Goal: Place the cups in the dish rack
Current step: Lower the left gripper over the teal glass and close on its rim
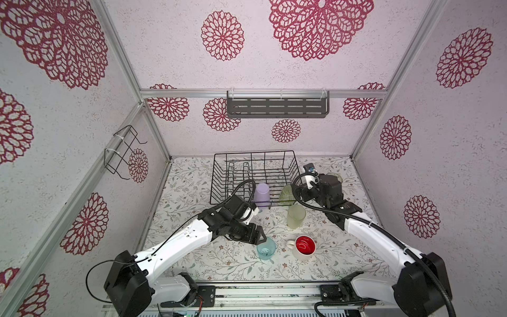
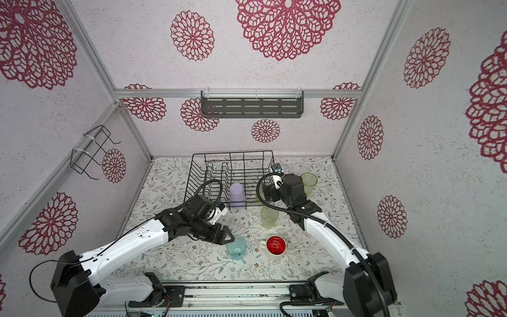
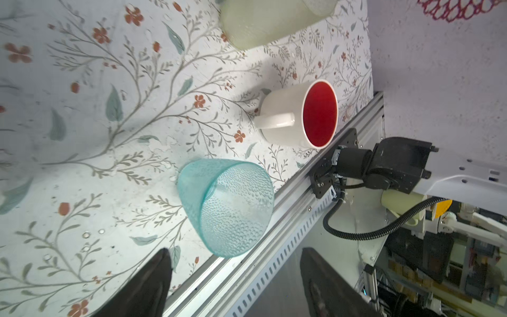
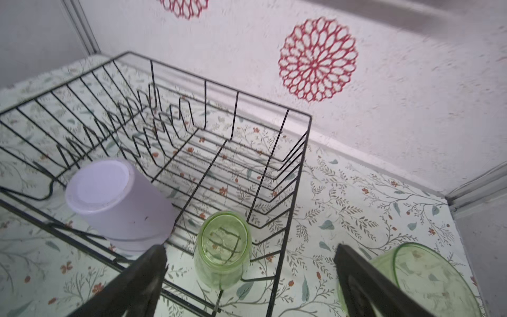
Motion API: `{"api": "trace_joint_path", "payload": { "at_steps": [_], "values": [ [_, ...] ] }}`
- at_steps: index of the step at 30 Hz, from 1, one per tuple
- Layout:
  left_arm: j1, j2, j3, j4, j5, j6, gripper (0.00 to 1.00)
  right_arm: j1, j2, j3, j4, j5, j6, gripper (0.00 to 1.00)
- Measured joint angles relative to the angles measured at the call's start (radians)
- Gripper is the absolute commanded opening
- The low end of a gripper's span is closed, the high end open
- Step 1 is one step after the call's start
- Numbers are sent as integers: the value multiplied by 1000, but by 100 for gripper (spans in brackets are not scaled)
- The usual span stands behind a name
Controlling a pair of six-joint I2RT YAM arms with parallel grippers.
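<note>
Rack (image 1: 255,167): lilac tumbler (image 1: 262,195) and green glass (image 1: 286,193) inside, near edge. Left claw (image 3: 233,252) released by blue cup (image 1: 266,248); right claw (image 4: 250,246) released near green glass.

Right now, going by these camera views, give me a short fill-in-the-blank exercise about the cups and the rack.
1. The lilac tumbler stands upside down inside the ____.
2. The cream mug has a ____ interior.
3. The left gripper, jaws open, hovers beside the ____.

Missing words: dish rack; red; light-blue cup.
</note>
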Motion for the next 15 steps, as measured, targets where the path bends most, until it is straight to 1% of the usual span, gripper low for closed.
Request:
{"api": "trace_joint_path", "payload": {
  "at_steps": [4, 9, 13, 15],
  "values": [
    [-13, 29, 22, -35, -16, 18, 78, -5, -77, -35, 117, 29, 48, 99],
    [-25, 64, 23, -83, -50, 25, 77, -5, -132, -51, 193, 87, 76, 99],
    [-60, 144, 23, -86, -64, 22, 74, -5, -153, -84, 219, 137, 100, 99],
    [-72, 178, 28, -92, -73, 21, 70, -5, -158, -100, 222, 161, 110, 99]
  ]
}}
